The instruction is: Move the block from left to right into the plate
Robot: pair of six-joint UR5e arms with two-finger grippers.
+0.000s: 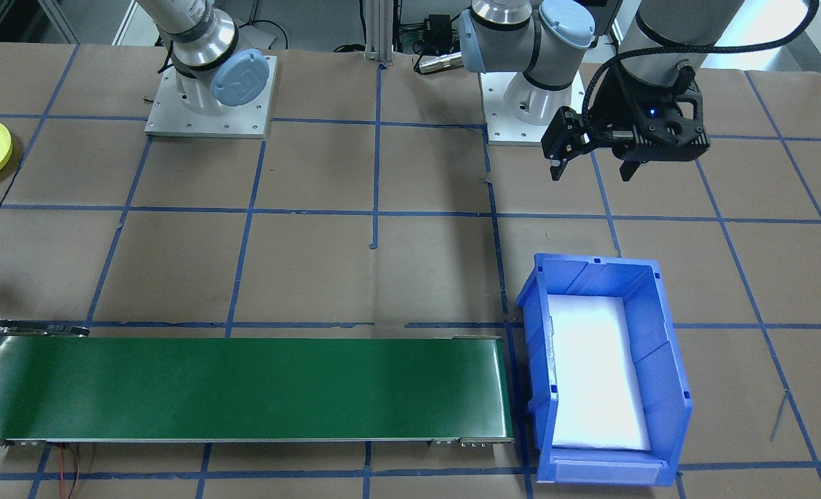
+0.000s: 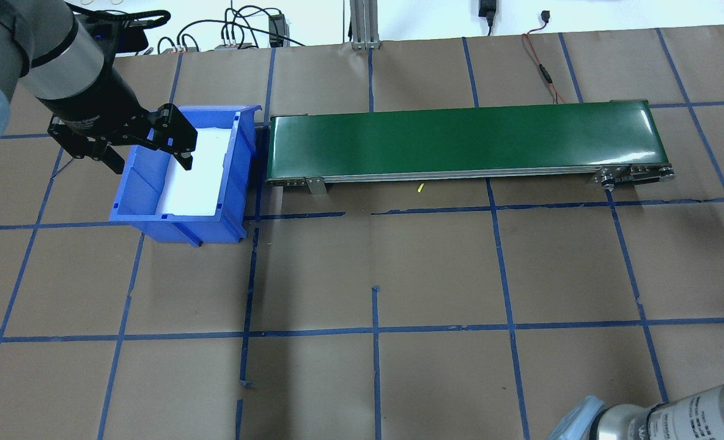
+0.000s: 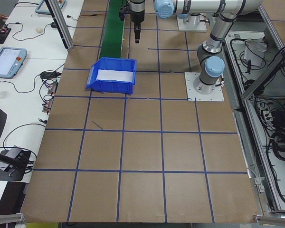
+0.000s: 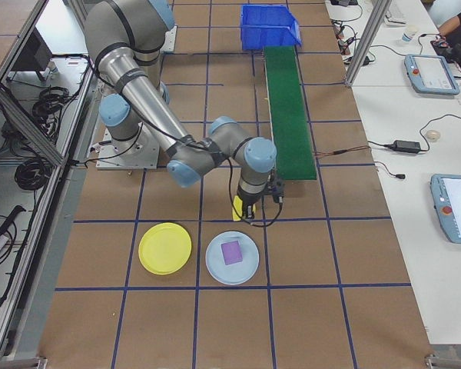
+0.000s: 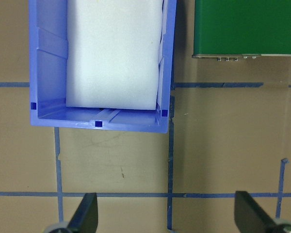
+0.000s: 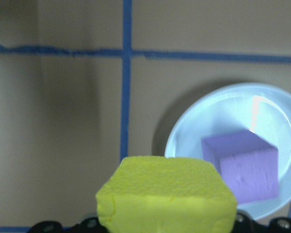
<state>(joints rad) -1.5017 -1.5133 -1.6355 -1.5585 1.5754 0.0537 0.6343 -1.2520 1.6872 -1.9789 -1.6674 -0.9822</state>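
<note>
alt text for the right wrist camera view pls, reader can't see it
A yellow foam block fills the bottom of the view, held at the right gripper. Beyond it, on brown paper with blue tape lines, a purple block sits in a light blue plate.

Two fixed cameras look down on the worktop (image 2: 398, 275) from opposite long sides, two more from its ends; all four share the green conveyor (image 2: 460, 137). Each wrist camera looks closely past its fingers (image 5: 85, 213).
</note>
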